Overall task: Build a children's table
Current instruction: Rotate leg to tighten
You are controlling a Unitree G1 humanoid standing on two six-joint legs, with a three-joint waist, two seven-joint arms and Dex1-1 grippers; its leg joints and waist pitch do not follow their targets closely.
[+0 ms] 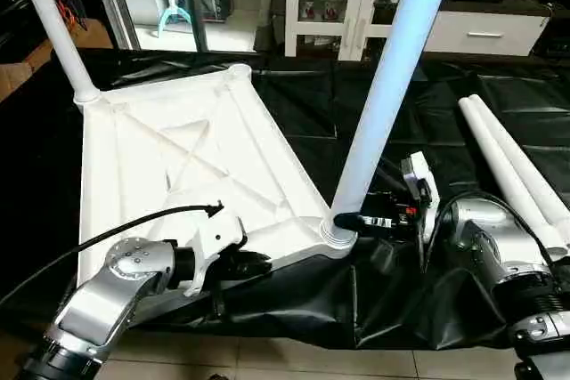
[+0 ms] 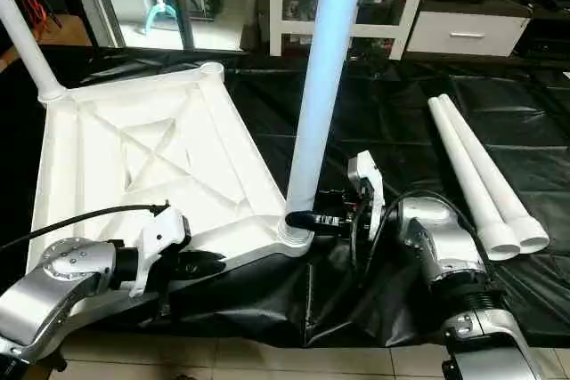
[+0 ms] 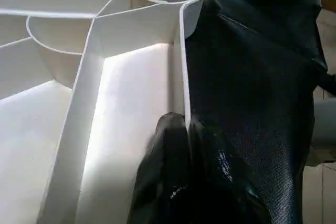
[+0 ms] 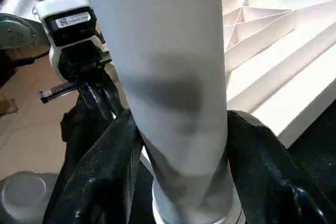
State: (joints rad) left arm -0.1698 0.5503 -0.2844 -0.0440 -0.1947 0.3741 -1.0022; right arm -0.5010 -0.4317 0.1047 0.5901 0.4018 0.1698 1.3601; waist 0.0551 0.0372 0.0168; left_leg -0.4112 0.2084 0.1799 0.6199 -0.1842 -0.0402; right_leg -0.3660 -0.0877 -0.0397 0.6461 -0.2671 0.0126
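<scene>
White plastic tabletop (image 1: 178, 175): rectangular, ribbed underside up, on the black sheet (image 1: 374, 300) over a work table.
Standing leg (image 1: 383, 95): white tapered tube, upright in the near corner socket (image 1: 337, 233); I see another at the far corner.
Right hand (image 2: 313, 219): straddles that leg's base, fingers either side, grip unclear to me.
Left hand (image 1: 245, 266): clenched on the tabletop's near rim.
Spare legs (image 2: 485, 180): two white tubes lying beside my right arm, nearer it, long axes running away from me.

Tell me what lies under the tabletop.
A black sheet spreads beneath the upturned tabletop and past its edges over a work table. Whatever lies directly below the tabletop's middle is covered, so it cannot be seen.
</scene>
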